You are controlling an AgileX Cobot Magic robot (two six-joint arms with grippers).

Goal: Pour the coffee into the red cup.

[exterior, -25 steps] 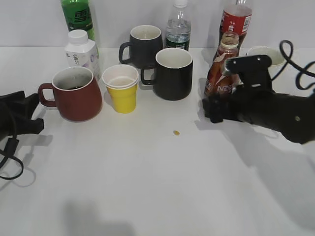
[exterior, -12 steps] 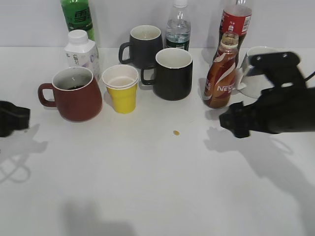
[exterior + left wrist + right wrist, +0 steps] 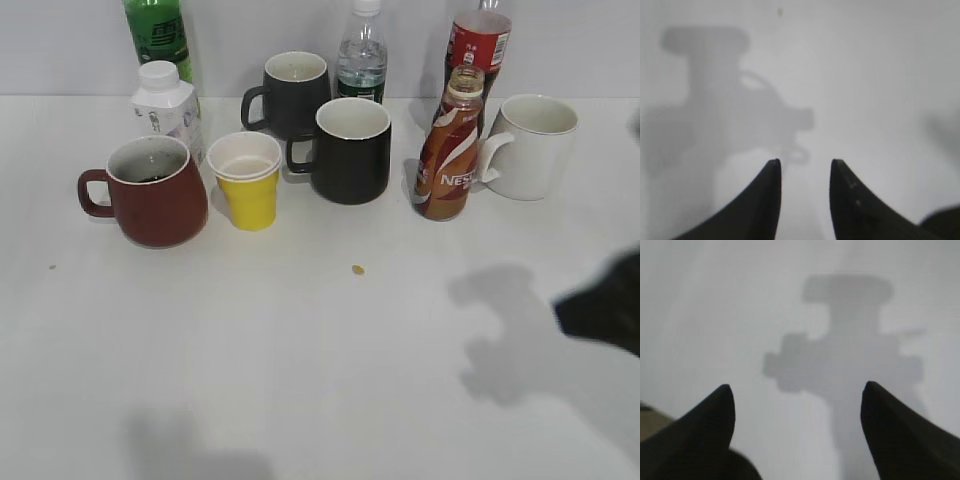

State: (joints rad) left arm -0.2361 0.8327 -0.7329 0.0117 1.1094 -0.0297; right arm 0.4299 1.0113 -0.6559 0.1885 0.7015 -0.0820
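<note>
The red cup [image 3: 152, 198] stands at the left of the table, with a little dark liquid showing inside. The brown coffee bottle [image 3: 447, 150] stands upright and uncapped right of the middle, with nothing holding it. Only a dark part of my right arm [image 3: 603, 312] shows at the right edge of the exterior view, well below and right of the bottle. My right gripper [image 3: 797, 386] is wide open and empty above bare white table. My left gripper [image 3: 804, 162] is open and empty above bare table, and is out of the exterior view.
A yellow paper cup [image 3: 247, 182], two black mugs [image 3: 350, 150] [image 3: 290, 92], a white mug [image 3: 530, 145], a white carton bottle [image 3: 165, 102], and green, water and cola bottles stand at the back. A small crumb [image 3: 358, 269] lies mid-table.
My right arm has drawn away from the coffee bottle to the lower right edge. My left arm has left the exterior view on the left. The bottle stays standing.
</note>
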